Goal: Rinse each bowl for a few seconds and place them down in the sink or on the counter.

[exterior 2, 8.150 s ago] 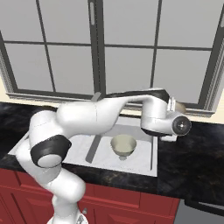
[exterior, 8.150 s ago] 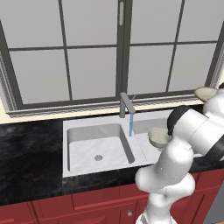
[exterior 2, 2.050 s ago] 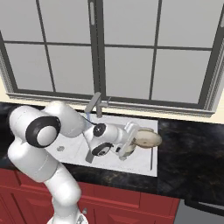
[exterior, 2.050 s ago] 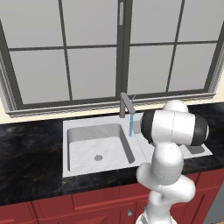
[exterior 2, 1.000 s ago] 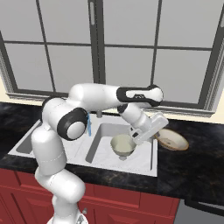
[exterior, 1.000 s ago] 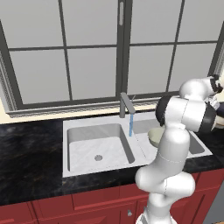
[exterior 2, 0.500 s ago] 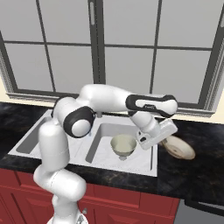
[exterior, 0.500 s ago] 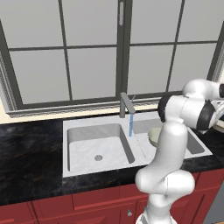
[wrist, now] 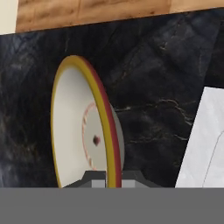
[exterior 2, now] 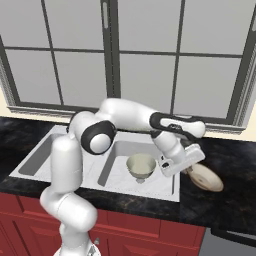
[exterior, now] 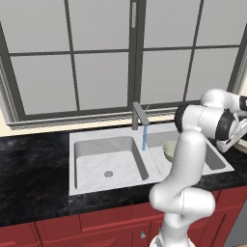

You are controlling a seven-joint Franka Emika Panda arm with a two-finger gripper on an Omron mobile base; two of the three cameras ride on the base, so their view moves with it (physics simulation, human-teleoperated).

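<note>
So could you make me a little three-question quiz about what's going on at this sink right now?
1. True or false: the tool is shut on the rim of a bowl.
2. Where does the other bowl sit?
A. left basin
B. right basin
C. windowsill
3. Fill in: the held bowl is over the black ____, right of the sink.

Key:
1. True
2. B
3. counter

This is looking like a home kitchen: a double-basin sink (exterior: 91,166) with an angular faucet (exterior: 140,115) running water is sitting in a black stone counter (exterior: 34,169), red cabinets (exterior: 96,222) are standing below, and a large paned window (exterior: 120,53) is rising behind.
</note>
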